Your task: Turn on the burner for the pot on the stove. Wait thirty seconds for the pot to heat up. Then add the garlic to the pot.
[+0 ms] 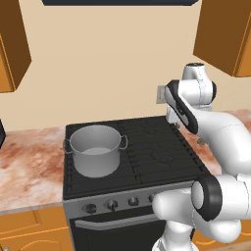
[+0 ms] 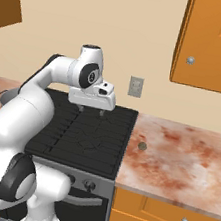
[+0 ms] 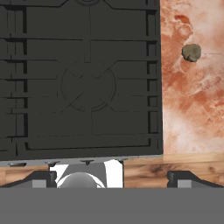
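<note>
The grey metal pot [image 1: 95, 149] stands on the front-left burner of the stove [image 1: 157, 147], whose dark knobs [image 1: 112, 204] line the grey front panel. My gripper [image 2: 91, 110] hangs open above the right half of the black cooktop [image 2: 85, 139], pointing down, with nothing between its fingers. In the hand view the gripper [image 3: 112, 179] looks straight down on a right-hand burner [image 3: 87, 85]. The garlic [image 2: 142, 146] is a small grey-tan bulb lying on the counter just right of the stove, also seen as the garlic [image 3: 191, 52] and the garlic [image 1: 200, 141], well clear of the fingers.
Marbled reddish counter [image 2: 185, 160] runs right of the stove, and more counter [image 1: 29, 159] lies to its left. A grey outlet plate [image 2: 135, 86] sits on the wall behind. Orange cabinets [image 2: 219, 43] hang overhead, and an oven bar handle [image 1: 108, 220] crosses the stove front.
</note>
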Available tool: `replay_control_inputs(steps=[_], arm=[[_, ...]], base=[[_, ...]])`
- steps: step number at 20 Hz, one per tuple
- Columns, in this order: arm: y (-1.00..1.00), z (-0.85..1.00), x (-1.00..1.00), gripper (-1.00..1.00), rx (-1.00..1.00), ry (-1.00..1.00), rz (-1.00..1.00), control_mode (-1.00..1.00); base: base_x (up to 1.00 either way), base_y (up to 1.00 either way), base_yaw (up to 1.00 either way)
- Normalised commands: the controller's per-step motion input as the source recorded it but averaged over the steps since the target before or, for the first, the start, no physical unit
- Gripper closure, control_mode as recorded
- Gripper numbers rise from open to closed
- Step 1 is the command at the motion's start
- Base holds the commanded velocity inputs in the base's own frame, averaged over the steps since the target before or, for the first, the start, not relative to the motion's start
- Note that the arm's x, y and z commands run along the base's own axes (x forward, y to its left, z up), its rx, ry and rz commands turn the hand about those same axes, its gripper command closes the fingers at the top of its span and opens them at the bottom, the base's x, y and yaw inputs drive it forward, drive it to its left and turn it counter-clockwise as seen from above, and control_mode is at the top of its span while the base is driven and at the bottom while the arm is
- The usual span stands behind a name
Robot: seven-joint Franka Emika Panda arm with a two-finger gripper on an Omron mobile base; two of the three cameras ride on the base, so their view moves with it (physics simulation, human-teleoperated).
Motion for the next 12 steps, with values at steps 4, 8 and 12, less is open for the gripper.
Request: replay_control_inputs(steps=[4,8,12], arm=[[0.0,0.0,0.0,-1.0,0.0,0.0,0.0,-1.0],[0.0,0.0,0.0,-1.0,0.0,0.0,0.0,-1.0],[0.0,0.0,0.0,-1.0,0.0,0.0,0.0,-1.0]], base=[[0.0,0.0,0.0],[0.0,0.0,0.0],[0.0,0.0,0.0]])
